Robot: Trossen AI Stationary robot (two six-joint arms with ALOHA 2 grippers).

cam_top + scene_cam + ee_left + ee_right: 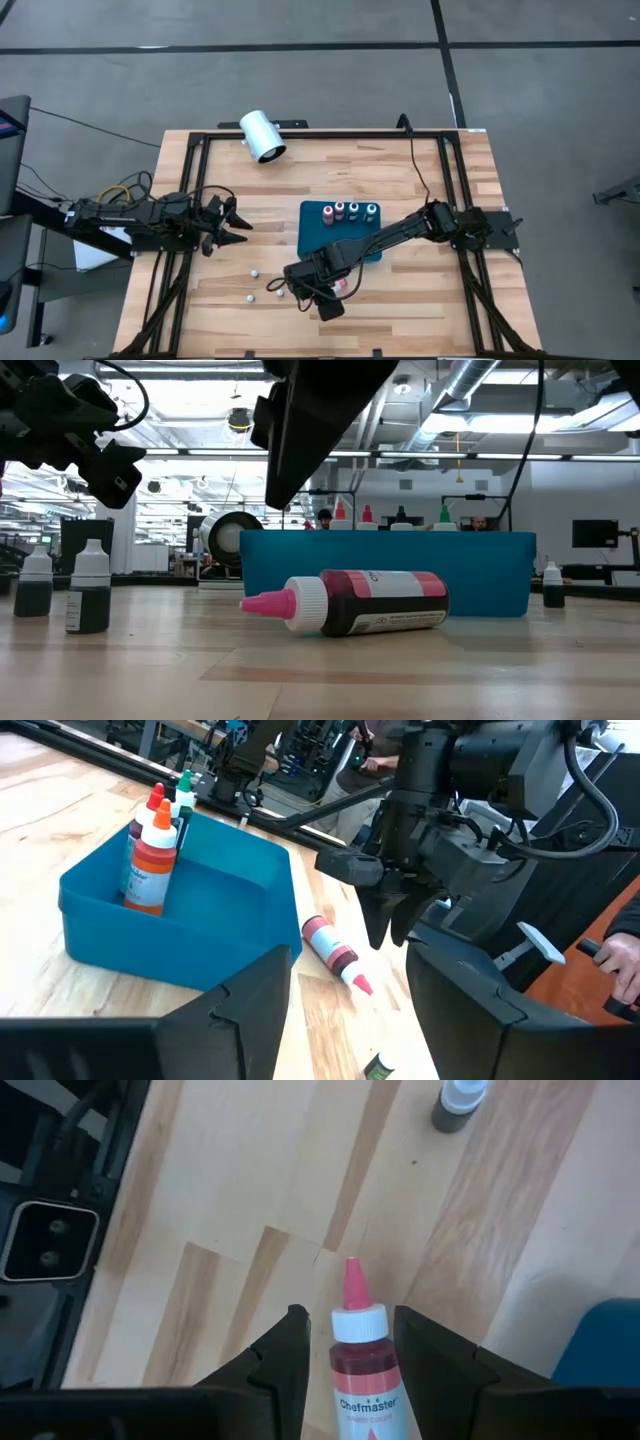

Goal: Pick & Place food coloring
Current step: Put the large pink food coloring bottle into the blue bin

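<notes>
Four bottles stand in the blue bin (312, 232) on the wooden surface (420, 300); the pink-tipped food coloring bottle (362, 1365) lies beside it, below the right end effector's (350, 1342) spread, non-gripping fingers. The left end effector (232, 222) waits wide. Open-plan room behind.

From my left wrist cam: blue bin (210, 935) on the wood table (40, 810), bottles standing in its far corner, an orange one (152, 870) nearest. A pink-tipped bottle (335, 952) lies on its side just beside the bin, right gripper (388, 928) hanging over it, fingers apart.
</notes>
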